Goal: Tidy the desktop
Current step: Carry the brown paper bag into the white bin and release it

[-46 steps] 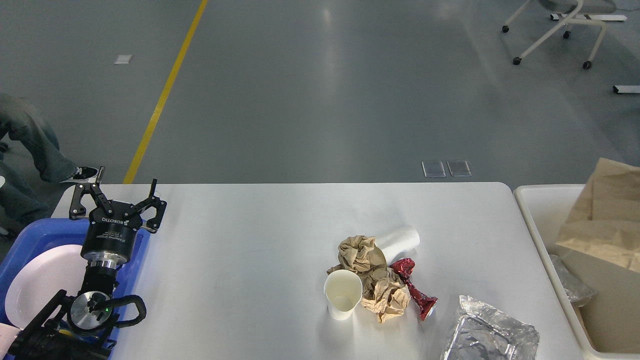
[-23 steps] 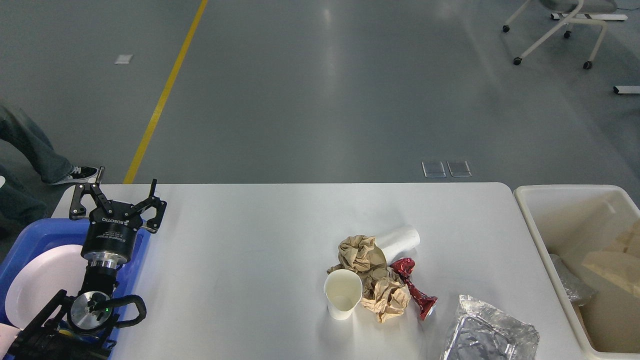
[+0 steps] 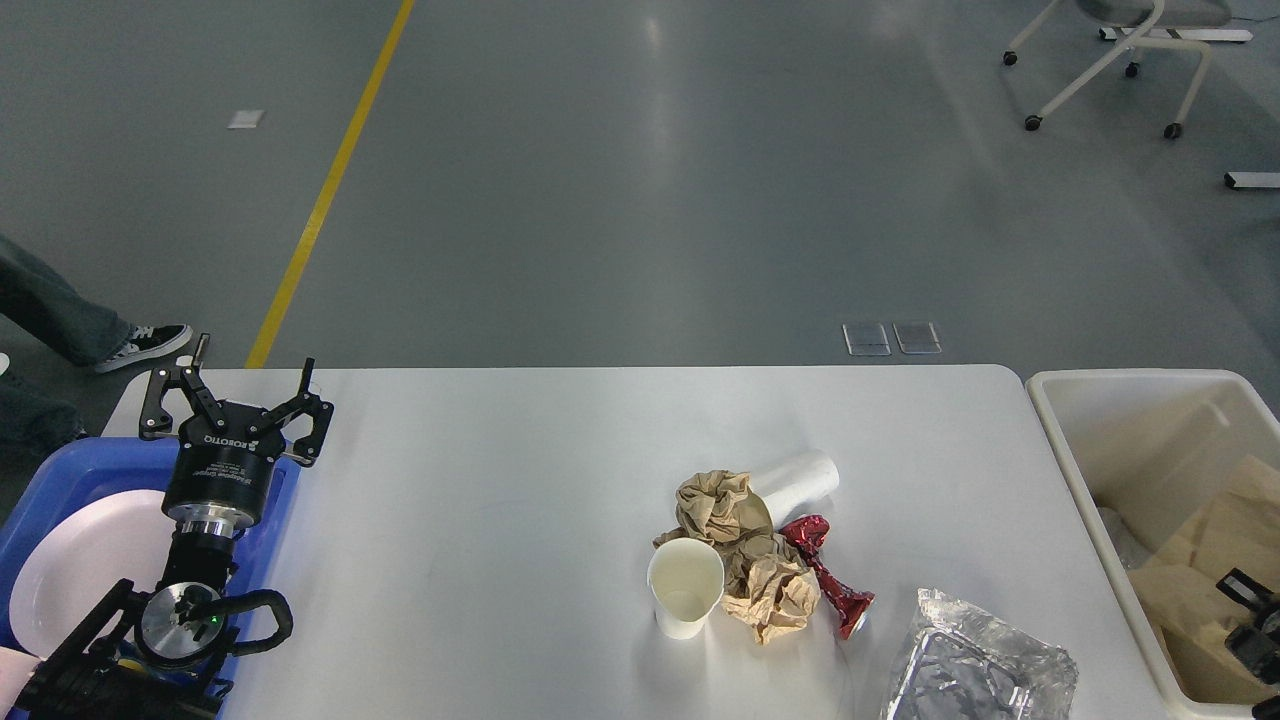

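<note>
Desktop (image 3: 500,480): white, rounded corners, filling the lower half of the head view. Not yet tidy.

Litter is clustered right of centre, toward the near edge. An upright paper cup (image 3: 686,588) stands touching crumpled brown paper (image 3: 750,560). A second white cup (image 3: 797,477) lies on its side behind the paper, long axis running from near-left to far-right. A crushed red can (image 3: 828,576) lies just right of the paper, long axis from far-left to near-right. A crumpled foil tray (image 3: 975,665) sits at the near right, apart from the cluster.

A cream bin (image 3: 1060,420) is set just off the right edge, brown paper already inside. A blue tray (image 3: 60,470) with a white plate (image 3: 80,560) is set at the left edge.

Left gripper (image 3: 228,392): held over the tray's far right corner, fingers spread wide, nothing held. The litter lies well apart from it, to its right and nearer the robot.

Right gripper (image 3: 1250,615): only a dark part is seen over the bin at the frame's edge; finger state cannot be told.

Judgement: the right arm is the nearer to the litter and to the bin, the foil tray being closest. For the can, fingers would best be closed across its long axis.
</note>
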Controlling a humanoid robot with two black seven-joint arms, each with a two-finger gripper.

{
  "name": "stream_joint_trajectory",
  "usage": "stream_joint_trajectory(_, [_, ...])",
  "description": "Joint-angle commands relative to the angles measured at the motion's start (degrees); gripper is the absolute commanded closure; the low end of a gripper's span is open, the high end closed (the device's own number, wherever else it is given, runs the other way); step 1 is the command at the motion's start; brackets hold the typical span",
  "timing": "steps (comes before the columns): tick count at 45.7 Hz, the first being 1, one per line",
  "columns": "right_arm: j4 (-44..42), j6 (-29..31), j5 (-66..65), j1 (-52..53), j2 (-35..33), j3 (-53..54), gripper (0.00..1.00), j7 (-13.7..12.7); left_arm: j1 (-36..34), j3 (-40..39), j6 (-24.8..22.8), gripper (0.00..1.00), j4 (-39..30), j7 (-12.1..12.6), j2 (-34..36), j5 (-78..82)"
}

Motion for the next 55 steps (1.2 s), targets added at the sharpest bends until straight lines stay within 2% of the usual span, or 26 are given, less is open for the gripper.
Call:
stream_joint_trajectory(1, [0.07,-0.11,0.03,-0.08,0.45,0.06,1.0,-0.14,0.0,0.0,0.0,0.04,0.0,0.0,0.0,0.0])
stream_joint_trajectory(4, [0.16,-0.28,0.03,-0.08,0.63,-0.12,1.0,-0.06,0.0,0.0,0.0,0.04,0.0,0.0,0.0,0.0])
stream_joint_trajectory(5, [0.16,-0.37,0.03,-0.08,0.54,-0.21,0.97,-0.06,0.0,0.0,0.0,0.04,0.0,0.0,0.0,0.0])
stream_joint_trajectory(7, [0.25,-0.89,0.12,-0.08,0.46,-0.12,0.68,-0.06,0.0,0.0,0.0,0.04,0.0,0.0,0.0,0.0])
stream_joint_trajectory(10, [0.6,-2.3,0.12,0.0,0.28,-0.03,0.11,-0.06,0.0,0.0,0.0,0.04,0.0,0.0,0.0,0.0])
stream_joint_trajectory(11, [0.77,-3.0,0.12,0.0,0.28,-0.03,0.0,-0.06,0.0,0.0,0.0,0.04,0.0,0.0,0.0,0.0])
stream_joint_trajectory(29, [3.5,-3.45,-0.84,1.49,-0.6,-0.29,0.0,0.03,0.0,0.0,0.0,0.04,0.0,0.0,0.0,0.0])
stream_joint_trajectory(38, [13.16,1.2,-6.9,11.5,-6.74,-0.73,0.0,-0.06,0.0,0.0,0.0,0.04,0.0,0.0,0.0,0.0])
stream_joint_trajectory(47, [25.99,10.95,-18.76,23.02,-14.13,-1.61,0.0,-0.41,0.0,0.0,0.0,0.04,0.0,0.0,0.0,0.0])
stream_joint_trajectory(55, [34.95,27.21,-21.06,40.14,-15.19,-15.21,0.0,-0.41,0.0,0.0,0.0,0.04,0.0,0.0,0.0,0.0])
